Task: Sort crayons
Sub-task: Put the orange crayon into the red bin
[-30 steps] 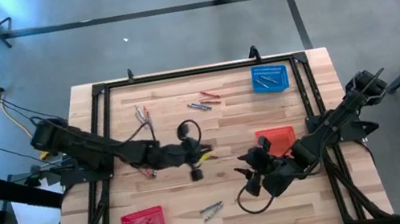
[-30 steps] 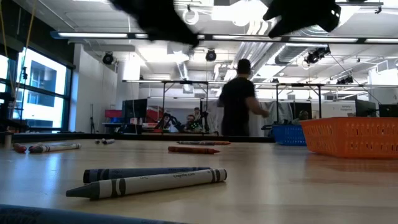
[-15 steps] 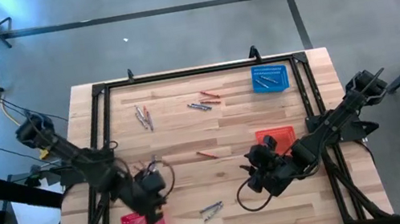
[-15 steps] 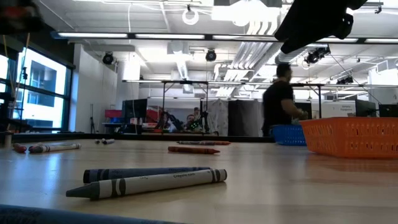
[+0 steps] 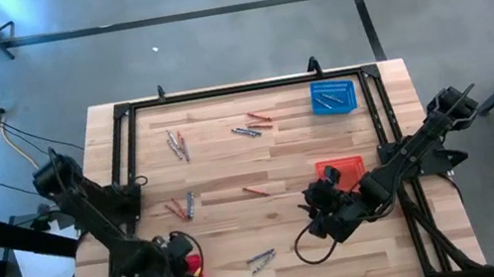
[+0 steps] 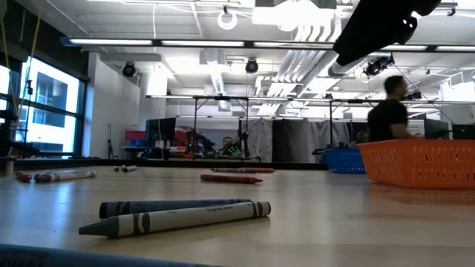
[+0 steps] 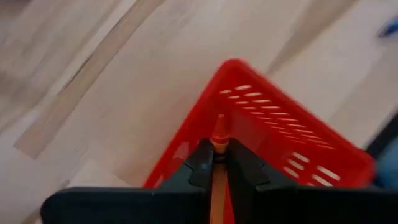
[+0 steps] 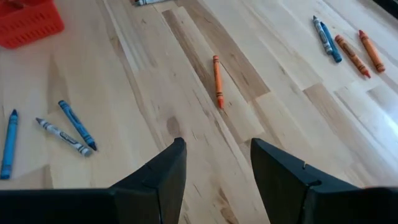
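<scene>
Crayons lie scattered across the wooden table (image 5: 281, 158) as the left gripper (image 7: 213, 163), over the red basket (image 7: 273, 134) at the near left corner, pinches an orange crayon (image 7: 218, 134) by its tip, apparently poised for a drop among its own colour. The right gripper (image 8: 214, 163) hovers mid-table with fingers spread and empty above a lone orange crayon (image 8: 217, 81). Blue and grey crayons (image 8: 73, 127) lie near it; a second red basket (image 5: 340, 172) and a blue basket (image 5: 332, 96) stand beyond. Nothing blocks either arm. A person (image 6: 387, 119) passes behind.
</scene>
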Robot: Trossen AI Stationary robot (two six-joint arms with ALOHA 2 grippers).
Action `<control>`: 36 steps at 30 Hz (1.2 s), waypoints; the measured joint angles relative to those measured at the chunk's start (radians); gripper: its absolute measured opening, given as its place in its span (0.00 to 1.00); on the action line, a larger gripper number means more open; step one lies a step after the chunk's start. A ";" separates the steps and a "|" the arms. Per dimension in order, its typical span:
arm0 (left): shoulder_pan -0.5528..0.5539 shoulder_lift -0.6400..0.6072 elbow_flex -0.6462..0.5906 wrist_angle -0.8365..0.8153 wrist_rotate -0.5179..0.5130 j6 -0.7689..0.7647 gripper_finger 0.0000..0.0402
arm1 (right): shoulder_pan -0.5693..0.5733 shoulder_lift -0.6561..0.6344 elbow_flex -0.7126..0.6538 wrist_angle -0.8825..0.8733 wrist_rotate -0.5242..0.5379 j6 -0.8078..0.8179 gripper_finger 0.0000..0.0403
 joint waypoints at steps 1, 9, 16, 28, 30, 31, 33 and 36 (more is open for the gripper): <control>0.000 0.014 0.000 0.001 0.007 -0.009 0.06 | -0.003 0.000 0.000 0.000 0.000 -0.007 0.43; 0.001 0.055 0.000 0.015 0.091 -0.027 0.12 | -0.033 0.000 0.000 0.000 -0.009 -0.028 0.43; 0.011 0.054 0.000 0.020 0.190 0.016 0.17 | -0.050 0.000 0.000 -0.001 -0.035 -0.026 0.43; 0.099 -0.067 0.044 0.158 0.214 0.298 0.18 | -0.050 0.000 0.000 -0.001 -0.041 0.033 0.43; 0.119 -0.087 0.055 0.159 0.176 0.366 0.18 | -0.050 0.000 0.000 0.000 -0.038 0.043 0.43; 0.131 -0.097 0.059 0.161 0.150 0.407 0.18 | -0.050 0.000 0.000 -0.001 -0.035 0.044 0.43; 0.164 -0.108 0.063 0.162 0.088 0.488 0.18 | -0.050 0.000 0.000 0.000 -0.024 0.047 0.43; 0.216 -0.110 0.063 0.169 -0.002 0.628 0.18 | -0.050 0.001 0.000 -0.001 -0.001 0.048 0.43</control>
